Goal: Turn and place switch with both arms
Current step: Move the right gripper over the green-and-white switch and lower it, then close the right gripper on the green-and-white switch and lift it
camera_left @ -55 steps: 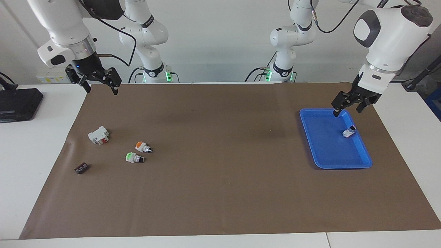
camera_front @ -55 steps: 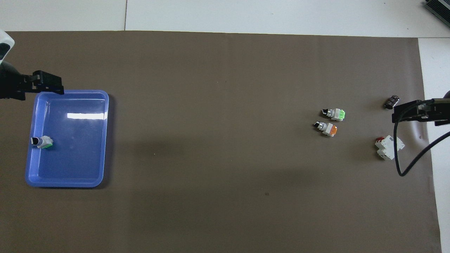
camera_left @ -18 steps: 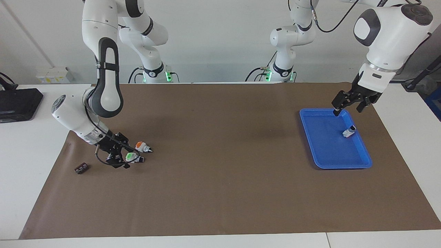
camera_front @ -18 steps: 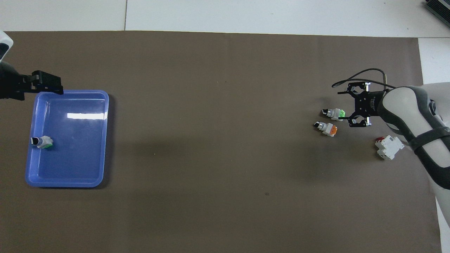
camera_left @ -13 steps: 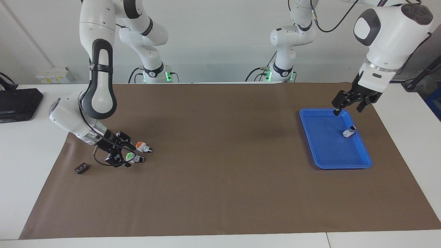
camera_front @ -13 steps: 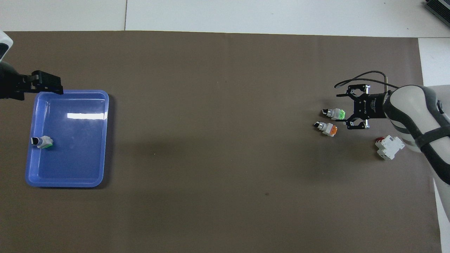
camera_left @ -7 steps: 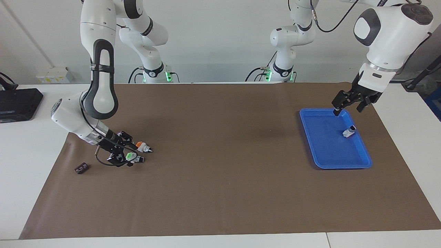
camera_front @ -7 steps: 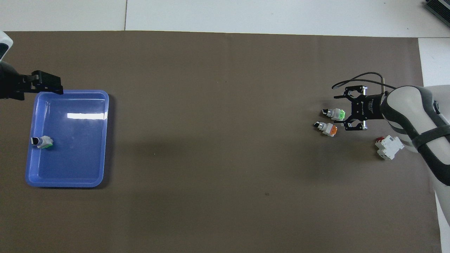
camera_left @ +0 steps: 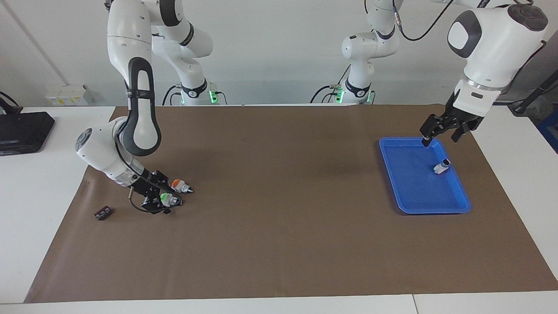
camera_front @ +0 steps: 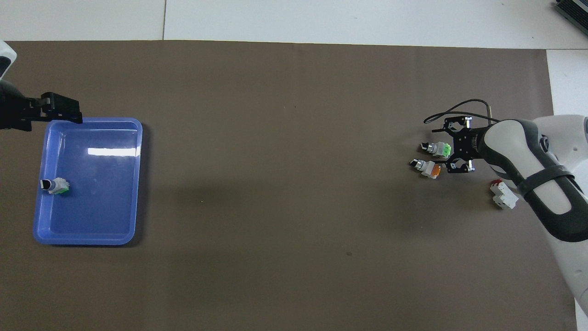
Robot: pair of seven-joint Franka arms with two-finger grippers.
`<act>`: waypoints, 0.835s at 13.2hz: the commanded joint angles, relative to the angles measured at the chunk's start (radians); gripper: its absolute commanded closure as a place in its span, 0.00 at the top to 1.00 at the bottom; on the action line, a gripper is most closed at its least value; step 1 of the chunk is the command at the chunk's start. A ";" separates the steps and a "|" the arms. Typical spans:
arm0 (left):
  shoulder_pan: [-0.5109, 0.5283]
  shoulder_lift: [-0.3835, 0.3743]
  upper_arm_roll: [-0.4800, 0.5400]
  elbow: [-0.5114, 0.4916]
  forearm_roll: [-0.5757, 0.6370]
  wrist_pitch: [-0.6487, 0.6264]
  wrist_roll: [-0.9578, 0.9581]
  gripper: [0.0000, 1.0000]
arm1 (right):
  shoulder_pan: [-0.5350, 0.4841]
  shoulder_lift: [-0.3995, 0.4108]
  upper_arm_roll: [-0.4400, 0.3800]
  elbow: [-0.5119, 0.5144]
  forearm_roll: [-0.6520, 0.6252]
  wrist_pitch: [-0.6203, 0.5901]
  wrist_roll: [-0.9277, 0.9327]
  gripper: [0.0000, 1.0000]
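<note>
Brown paper covers your table. Your right gripper point(camera_left: 163, 198) sits low with its fingers spread around the green end of the switch point(camera_left: 169, 199), which lies on the paper beside an orange-ended switch point(camera_left: 180, 186). Your left gripper point(camera_left: 438, 131) waits, fingers apart, over the blue tray's point(camera_left: 455, 206) rim.

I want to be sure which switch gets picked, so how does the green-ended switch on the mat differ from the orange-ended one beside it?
The green switch has a bright green end; the orange switch has an orange one. The green switch lies farther from the robots than the orange switch. The right gripper, open, is low at the green switch's green end, its fingers either side, while the orange switch lies just outside it. Both are small, white-bodied with a dark knob, lying on the brown mat.
</note>
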 commanded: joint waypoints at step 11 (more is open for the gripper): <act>0.002 -0.027 0.001 -0.030 0.014 0.009 -0.011 1.00 | -0.011 -0.016 -0.007 -0.026 -0.015 0.033 -0.023 0.80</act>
